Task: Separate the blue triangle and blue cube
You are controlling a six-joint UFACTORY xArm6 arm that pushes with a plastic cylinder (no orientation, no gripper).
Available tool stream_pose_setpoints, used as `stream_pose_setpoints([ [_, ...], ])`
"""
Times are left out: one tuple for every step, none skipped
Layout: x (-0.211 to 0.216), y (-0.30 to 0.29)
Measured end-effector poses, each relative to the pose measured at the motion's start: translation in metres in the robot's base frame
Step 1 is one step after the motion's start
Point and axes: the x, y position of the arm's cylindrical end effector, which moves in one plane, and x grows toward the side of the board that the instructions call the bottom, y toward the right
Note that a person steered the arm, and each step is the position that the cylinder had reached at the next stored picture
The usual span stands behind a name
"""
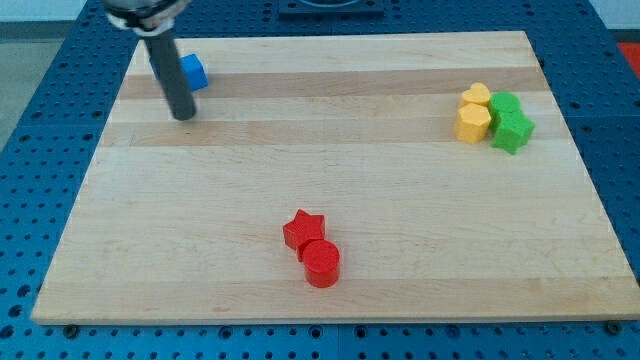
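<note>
A blue block sits near the board's top left corner; the rod hides its left part, so I cannot tell whether it is the cube or the triangle, and a bit of a second blue block shows left of the rod. My tip rests on the board just below and slightly left of that blue block, close to it.
A red star touches a red cylinder at the bottom middle. At the right, two yellow blocks sit against two green blocks. The wooden board lies on a blue pegboard table.
</note>
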Motion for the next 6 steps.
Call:
stream_pose_setpoints([
  [0.0, -0.04],
  [-0.032, -0.062],
  [-0.11, -0.051],
  [-0.128, -0.049],
  [-0.128, -0.048],
  [-0.12, -0.017],
])
